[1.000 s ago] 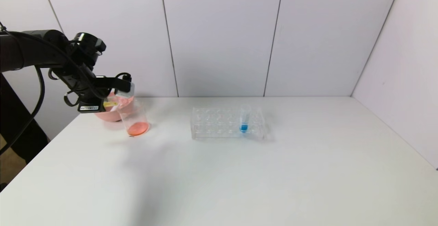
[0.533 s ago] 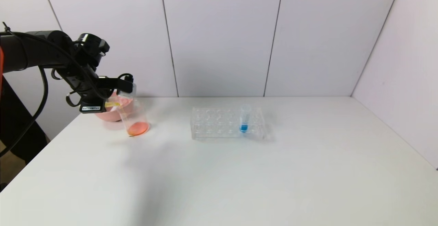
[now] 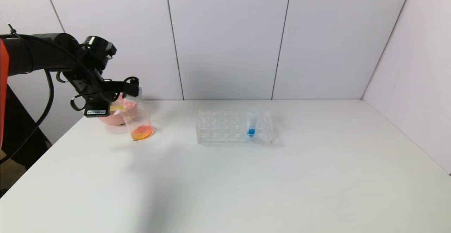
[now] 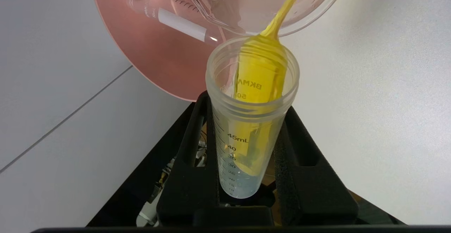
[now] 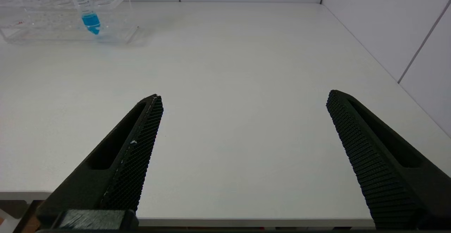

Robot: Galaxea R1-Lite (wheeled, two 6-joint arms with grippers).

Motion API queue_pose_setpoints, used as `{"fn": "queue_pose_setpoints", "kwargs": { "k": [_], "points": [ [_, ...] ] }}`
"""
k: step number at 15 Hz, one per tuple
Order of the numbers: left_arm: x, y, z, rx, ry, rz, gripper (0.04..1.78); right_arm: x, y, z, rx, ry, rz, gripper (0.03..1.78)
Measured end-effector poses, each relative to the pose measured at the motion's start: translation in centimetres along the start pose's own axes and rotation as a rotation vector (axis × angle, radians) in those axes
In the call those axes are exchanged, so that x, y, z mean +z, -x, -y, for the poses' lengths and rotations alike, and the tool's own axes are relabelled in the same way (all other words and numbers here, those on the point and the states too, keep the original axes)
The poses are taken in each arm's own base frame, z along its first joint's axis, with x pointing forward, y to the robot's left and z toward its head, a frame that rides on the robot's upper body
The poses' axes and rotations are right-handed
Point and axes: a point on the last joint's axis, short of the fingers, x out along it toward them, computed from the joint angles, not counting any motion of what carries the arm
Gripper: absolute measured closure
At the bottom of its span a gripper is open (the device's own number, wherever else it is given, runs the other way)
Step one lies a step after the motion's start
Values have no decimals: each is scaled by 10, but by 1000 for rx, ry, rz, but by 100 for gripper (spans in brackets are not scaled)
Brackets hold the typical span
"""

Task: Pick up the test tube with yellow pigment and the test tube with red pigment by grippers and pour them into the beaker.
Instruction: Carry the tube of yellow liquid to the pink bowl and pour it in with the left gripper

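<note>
The left pincer (image 4: 252, 162) grips tightly the tilted test tube with yellow pigment (image 4: 252, 120); its stream may miss the beaker (image 3: 138, 122) rim and spill on the table (image 3: 246, 176)

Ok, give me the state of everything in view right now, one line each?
Left gripper: shut on the yellow tube.
Yellow tube: tipped, pouring yellow into the beaker.
Beaker: upright, orange liquid at the bottom.
Pink bowl: holds an emptied tube lying down.
Blue tube: upright in the rack.
Right gripper: open, empty.
</note>
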Motion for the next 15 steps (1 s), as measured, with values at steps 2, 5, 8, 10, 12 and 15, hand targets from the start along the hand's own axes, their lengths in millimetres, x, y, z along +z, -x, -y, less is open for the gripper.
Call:
{"fn": "queue_pose_setpoints", "kwargs": {
  "k": [2,5,8,10,12,15],
  "points": [
    [1,-1,0,1,13,1,136,0,0,0,0,0,0,11],
    [3,-1,0,-1,19,0,136,0,0,0,0,0,0,11],
    [4,-1,1,6,18,-21,136,0,0,0,0,0,0,11],
    [6,-1,1,7,25,-24,136,0,0,0,0,0,0,11],
    [7,0,1,7,26,-25,136,0,0,0,0,0,0,11],
    [8,-1,2,7,32,-25,136,0,0,0,0,0,0,11]
  ]
}}
